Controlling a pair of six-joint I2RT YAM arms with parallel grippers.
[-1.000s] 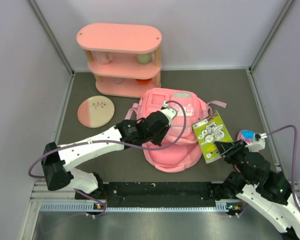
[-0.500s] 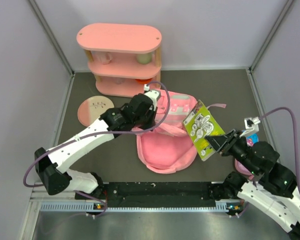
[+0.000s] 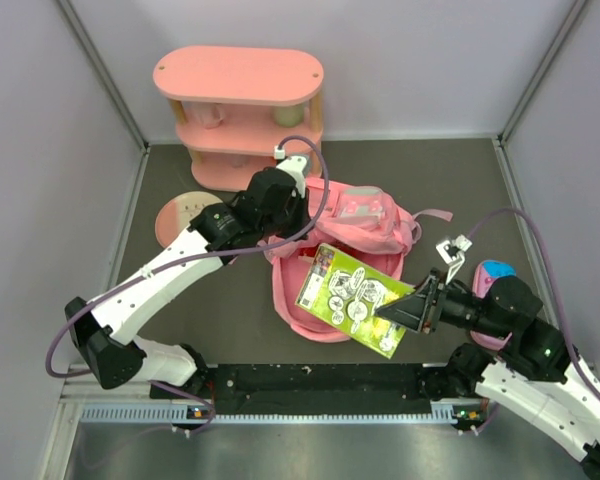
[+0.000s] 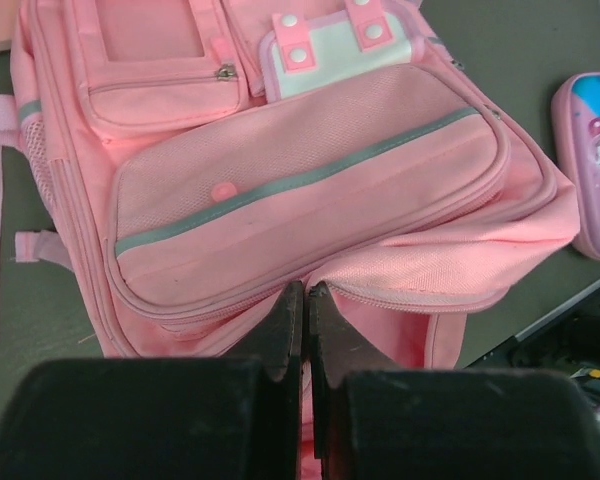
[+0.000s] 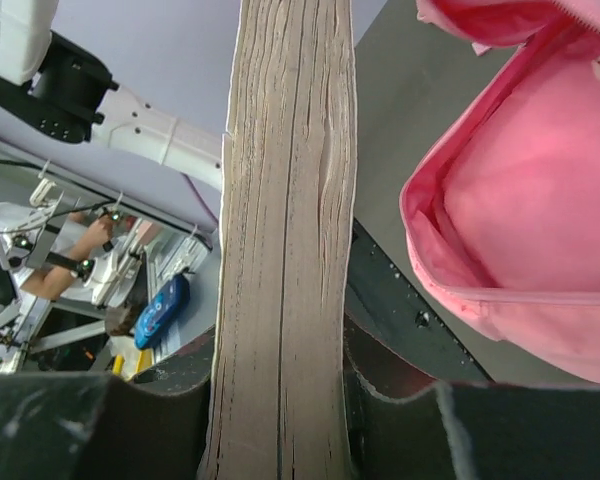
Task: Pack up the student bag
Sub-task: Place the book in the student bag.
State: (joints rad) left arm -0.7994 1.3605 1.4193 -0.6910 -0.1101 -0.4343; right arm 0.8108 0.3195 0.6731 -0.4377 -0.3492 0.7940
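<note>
Dark tabletop [image 3: 460, 180], grey walls. Your left arm stretches from lower left to frame centre; left gripper [image 4: 305, 295] pressed together, pinching student bag [image 3: 350, 215] rim. Bag lies mid-frame, mouth gaping. Your right arm is bent low at lower right; right gripper [image 3: 412, 305] clamps tilted green book [image 3: 352, 298] at bag mouth.

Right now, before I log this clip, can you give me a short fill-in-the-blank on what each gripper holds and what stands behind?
The right gripper is shut on a book whose cover is ___.
The left gripper pinches the student bag, whose main compartment is ___.
The pink shelf behind the bag has ___ tiers.
Missing words: green; open; three.
</note>
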